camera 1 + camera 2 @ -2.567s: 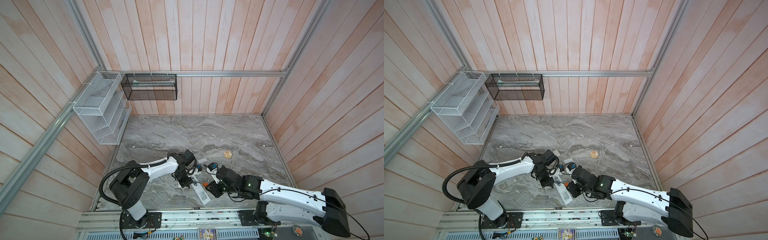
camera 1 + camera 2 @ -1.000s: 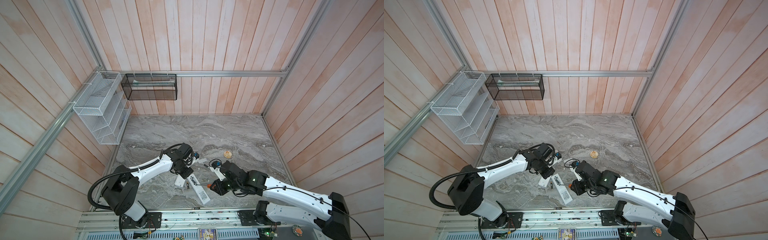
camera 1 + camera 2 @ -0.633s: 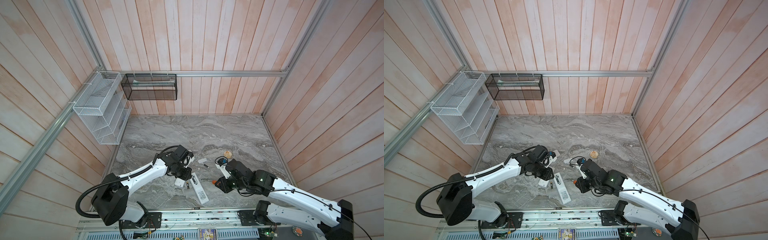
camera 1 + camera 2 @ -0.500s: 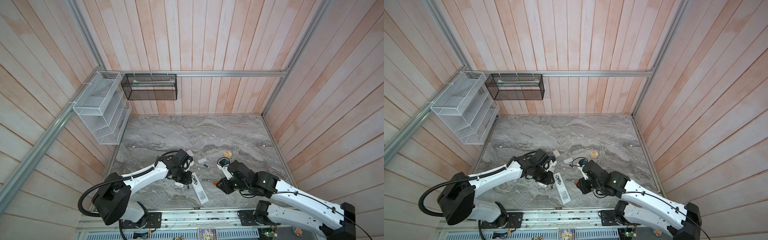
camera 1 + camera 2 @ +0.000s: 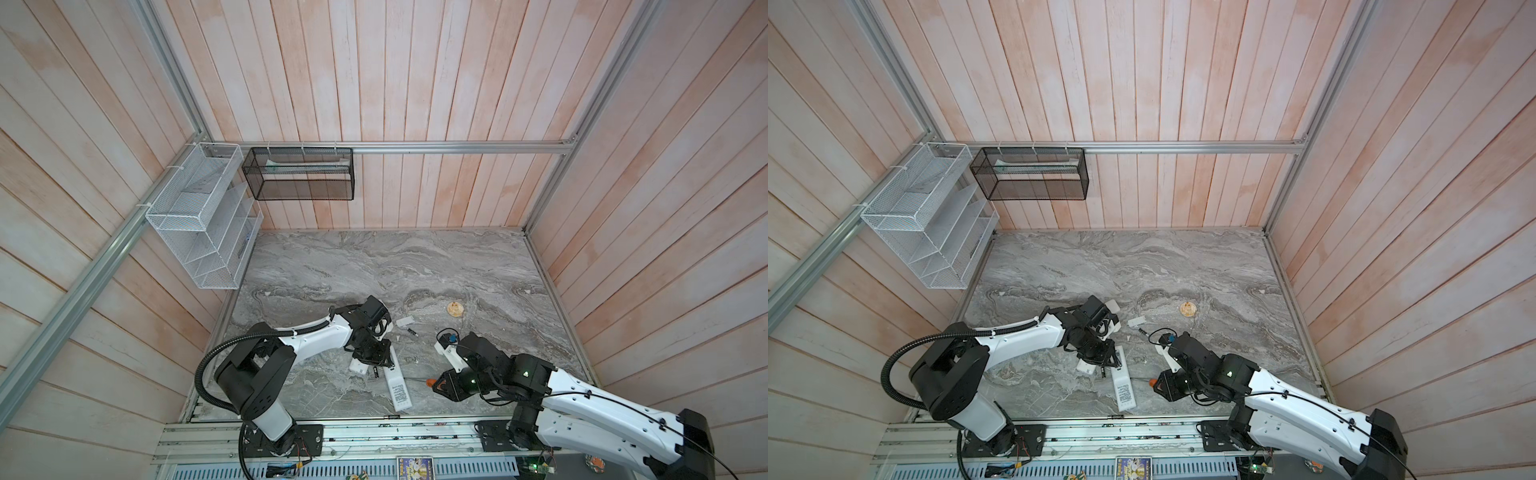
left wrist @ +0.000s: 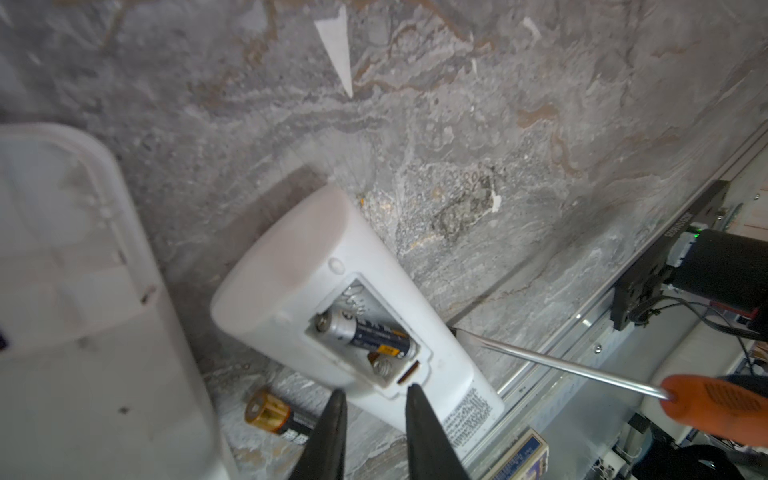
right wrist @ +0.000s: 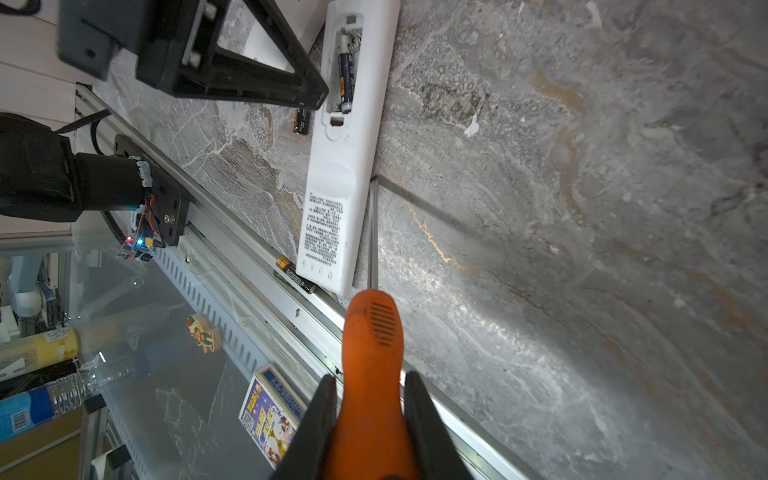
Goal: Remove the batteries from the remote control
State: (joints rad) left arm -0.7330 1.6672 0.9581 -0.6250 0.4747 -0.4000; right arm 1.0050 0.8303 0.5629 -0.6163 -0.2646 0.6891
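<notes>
The left hand, slightly parted and empty, hovers at the long white plastic remote control whose open bay holds one dark cylindrical battery, while the right hand grips an orange-handled metal screwdriver.

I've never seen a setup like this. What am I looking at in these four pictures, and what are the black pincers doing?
Two white robot arms work at a marble table. Two pictures look down from overhead; the other two come from cameras on the arms' wrists. A white remote lies back up, cover off, with one battery inside. A loose battery lies beside it. The right gripper, a two-fingered pincer, holds an orange-handled screwdriver; the left gripper is open near that battery, holding nothing.
</notes>
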